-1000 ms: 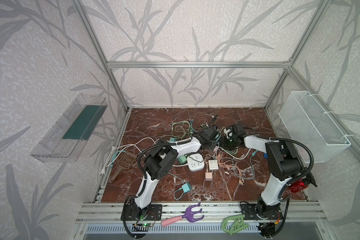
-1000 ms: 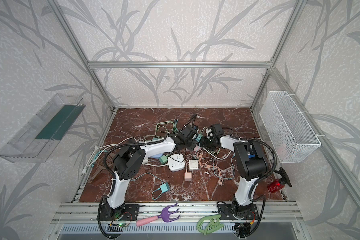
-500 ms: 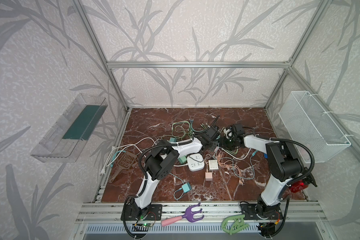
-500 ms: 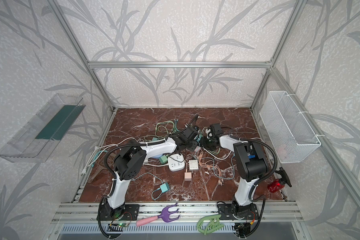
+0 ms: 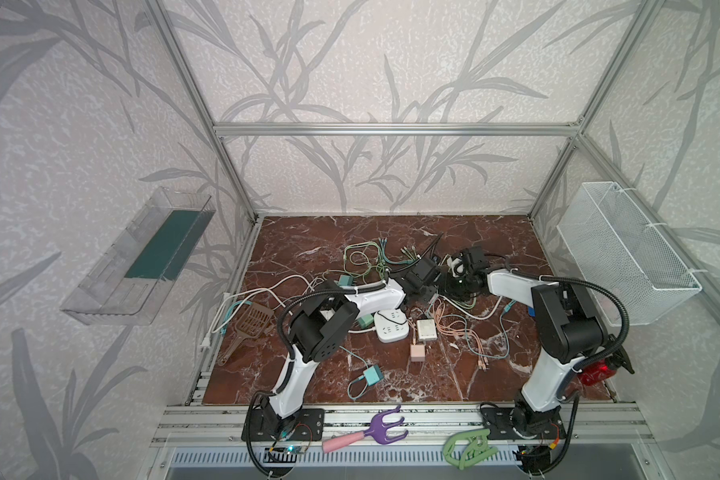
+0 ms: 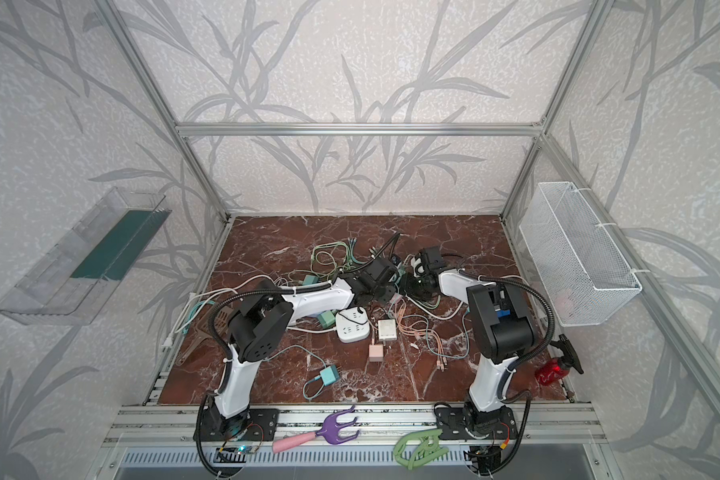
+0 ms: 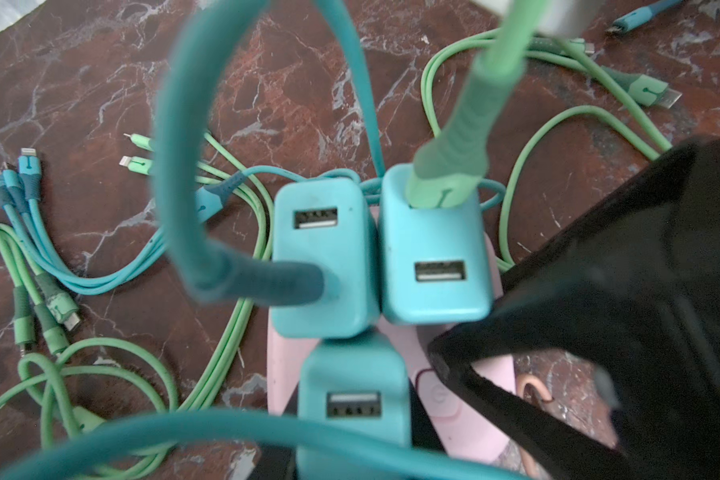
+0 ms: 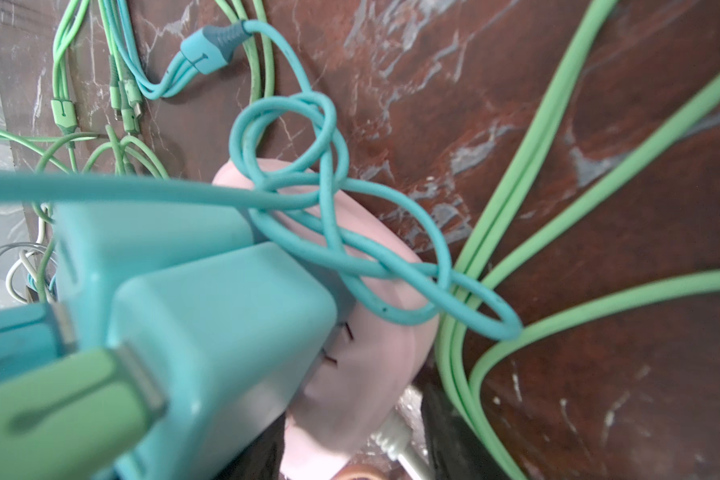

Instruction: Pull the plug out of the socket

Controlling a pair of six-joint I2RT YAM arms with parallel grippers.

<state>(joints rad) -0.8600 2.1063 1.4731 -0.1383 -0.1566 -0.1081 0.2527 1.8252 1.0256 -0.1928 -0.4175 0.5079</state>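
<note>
Left gripper (image 5: 429, 291) pinches the lowest teal charger plug (image 7: 352, 407), seated beside two others in the pink socket (image 7: 285, 374). Right gripper (image 5: 454, 284) hovers part open at that socket's edge, amid green cables (image 7: 537, 133) on the marble tabletop (image 5: 308, 241).

White arm shells (image 5: 296, 374), bulky black joints (image 5: 570, 328) perhaps dotted with screws, ribbed black cable hoses (image 5: 625, 322).

On a pink flat plastic socket block (image 7: 285, 374) sit a first teal boxy plastic plug (image 7: 321, 266), a second teal boxy plastic plug (image 7: 433, 257) touching its side, and a third teal boxy plastic plug (image 7: 354, 399) just beside both. On the brown marble bench (image 5: 308, 249), a white rounded plastic socket block (image 5: 391, 326) lies left of a white square plastic charger (image 5: 426, 329). A pink plastic cube charger (image 5: 417, 352) lies in front of it.
</note>
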